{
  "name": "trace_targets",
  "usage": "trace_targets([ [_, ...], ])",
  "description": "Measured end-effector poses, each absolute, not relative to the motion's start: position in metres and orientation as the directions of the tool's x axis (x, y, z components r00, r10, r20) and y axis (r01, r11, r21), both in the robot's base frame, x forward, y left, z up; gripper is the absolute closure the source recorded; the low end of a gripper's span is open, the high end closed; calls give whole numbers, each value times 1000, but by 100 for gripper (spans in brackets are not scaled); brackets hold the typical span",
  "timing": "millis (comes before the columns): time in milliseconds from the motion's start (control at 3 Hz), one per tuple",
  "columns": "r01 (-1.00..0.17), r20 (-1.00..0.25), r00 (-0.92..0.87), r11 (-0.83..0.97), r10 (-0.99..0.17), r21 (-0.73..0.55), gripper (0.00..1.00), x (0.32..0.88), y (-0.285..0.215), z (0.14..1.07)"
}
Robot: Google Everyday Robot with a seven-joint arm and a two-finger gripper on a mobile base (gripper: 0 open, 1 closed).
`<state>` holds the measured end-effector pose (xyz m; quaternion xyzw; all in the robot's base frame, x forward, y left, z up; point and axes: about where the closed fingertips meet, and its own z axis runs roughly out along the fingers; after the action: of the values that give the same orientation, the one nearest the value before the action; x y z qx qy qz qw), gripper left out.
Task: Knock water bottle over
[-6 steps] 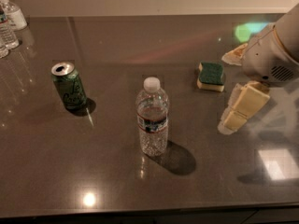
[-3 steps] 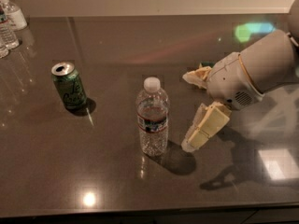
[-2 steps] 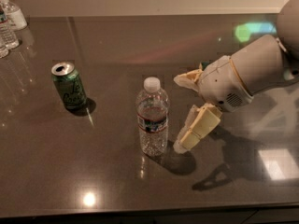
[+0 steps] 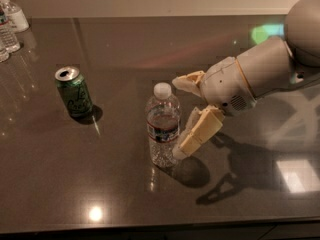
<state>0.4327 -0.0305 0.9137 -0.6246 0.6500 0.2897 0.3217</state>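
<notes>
The gripper [image 4: 182,116] has come left from the right edge, now just beside the bottle [image 4: 162,129], its 2 fingers [image 4: 200,131] spread, holding nothing. The bottle stands upright near the middle of the desk [image 4: 100,184]. It seems light and narrow; a push near the cap [image 4: 162,90] should tip it.

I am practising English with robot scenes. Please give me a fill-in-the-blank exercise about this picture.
1. The water bottle stands ___ on the table.
2. Its cap is ___.
3. The open claw is beside the bottle, on the side away from the ___ can.
Missing words: upright; white; green.
</notes>
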Motion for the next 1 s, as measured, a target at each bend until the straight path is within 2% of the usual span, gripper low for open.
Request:
trace_targets([
  [667,-1000,-830,1,-11,-558,7,1,424,-5,922],
  [1000,-999,-849,2,-47,-528,26,19,418,2,926],
])
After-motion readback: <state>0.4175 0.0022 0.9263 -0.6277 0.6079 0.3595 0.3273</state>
